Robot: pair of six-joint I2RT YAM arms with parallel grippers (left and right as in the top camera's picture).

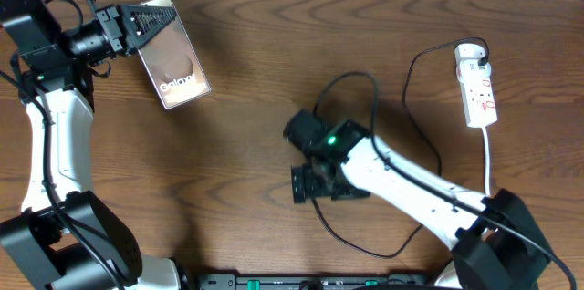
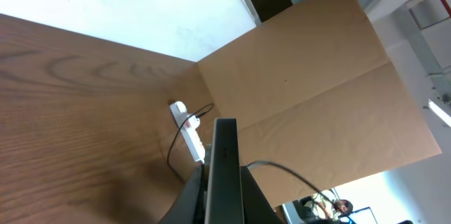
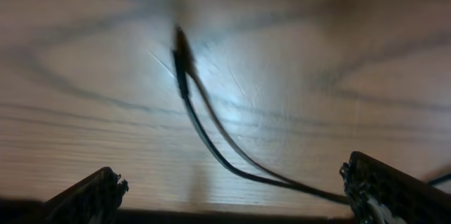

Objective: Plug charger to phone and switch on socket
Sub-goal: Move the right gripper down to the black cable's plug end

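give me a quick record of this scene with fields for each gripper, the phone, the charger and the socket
left gripper: shut on the phone
phone: held by one end at the far left of the table, nothing plugged into it
right gripper: open, over the charger's tip, not gripping it
charger: tip lies on the table; the cable loops away to the socket
socket: lies near the table's right edge, black plug at its far end; switch state cannot be told

Prob. a robotics lab: wood-grain table (image 1: 274, 71) w/ brown cardboard screen (image 2: 317, 76) at its right edge.
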